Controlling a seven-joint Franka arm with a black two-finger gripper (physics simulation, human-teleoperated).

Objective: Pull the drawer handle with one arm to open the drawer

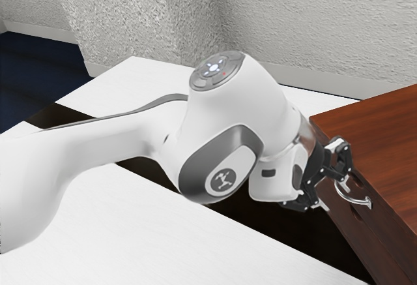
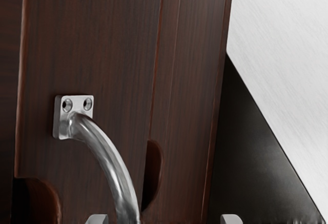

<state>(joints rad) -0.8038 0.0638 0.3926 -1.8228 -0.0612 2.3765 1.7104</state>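
White tabletop (image 1: 124, 83) spans the scene, with a dark gap cutting across it. Textured grey wall (image 1: 293, 17) is at the far side.

Franka arm (image 1: 215, 141) comes in from the exterior view's left and reaches right, wrist right up at the cabinet.

Dark wood cabinet (image 1: 384, 135) sits at the exterior view's right edge, front face toward the arm. In the wrist view the drawer front (image 2: 102, 44) has vertical grain, seams and rounded notches. The drawer looks shut in the exterior view.

Gripper (image 1: 331, 182) is at the cabinet's front face, at the drawer handle's far end. Jaws spread wide. In the wrist view the fingertips (image 2: 96, 219) stand well apart with the bar between them, closer to one. No two-sided clamp visible.

Drawer handle (image 1: 357, 197): metal arched bar on the front face, bowing out toward the arm. Long axis lies along the face, running from the gripper toward the near right. In the wrist view the bar (image 2: 105, 157) curves from its mount toward the hand.

Mounting plate (image 2: 73, 115): small, square, two screws, flush on the wood.
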